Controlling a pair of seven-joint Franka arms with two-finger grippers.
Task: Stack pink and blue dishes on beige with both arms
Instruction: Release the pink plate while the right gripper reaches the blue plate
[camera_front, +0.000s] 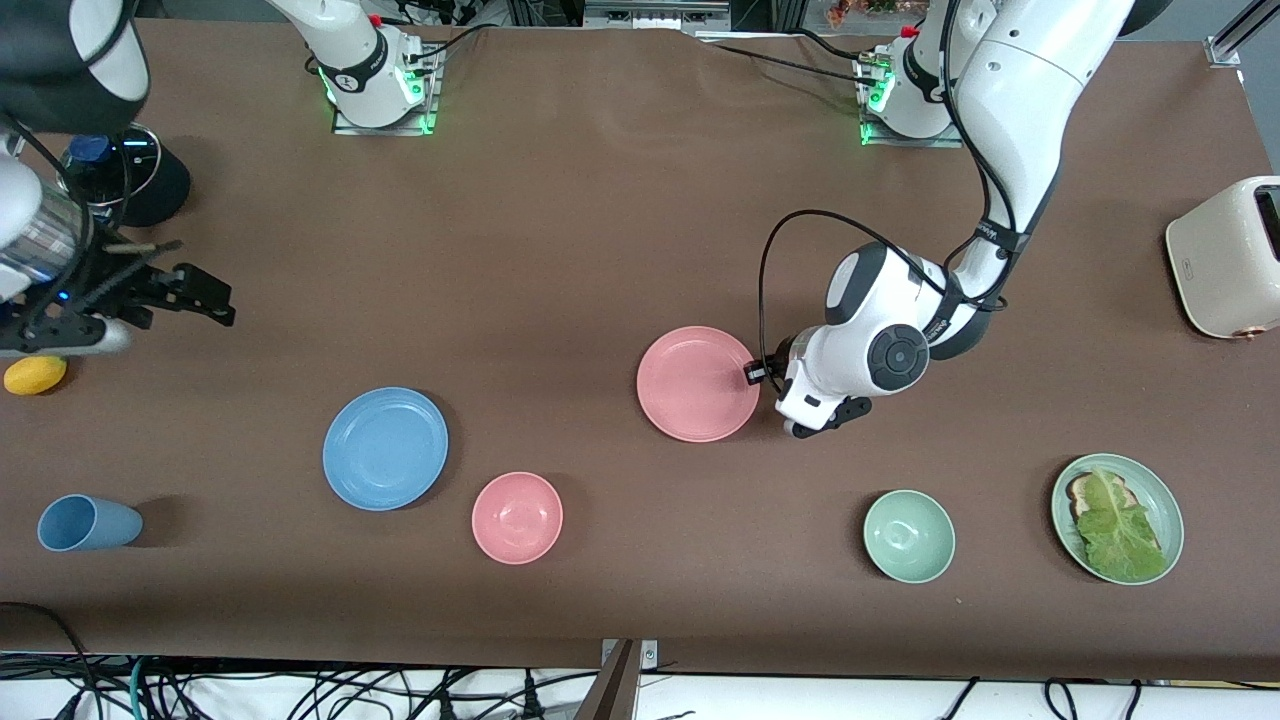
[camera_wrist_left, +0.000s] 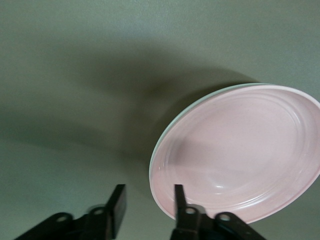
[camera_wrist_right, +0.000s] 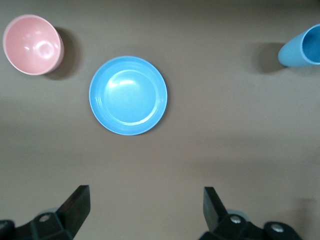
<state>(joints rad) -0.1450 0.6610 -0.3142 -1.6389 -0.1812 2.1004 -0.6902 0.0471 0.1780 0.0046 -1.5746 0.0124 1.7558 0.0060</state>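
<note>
brown table (camera_front: 600, 220), cables below

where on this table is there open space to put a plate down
The widest bare stretch lies between the arm bases and the pink plate, farther from the front camera. A smaller patch lies between the pink bowl and green bowl. It is crowded around the blue plate and right gripper.

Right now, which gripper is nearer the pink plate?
Left. The left gripper is open at the pink plate's rim; the right gripper hangs open near the right arm's table end.
</note>
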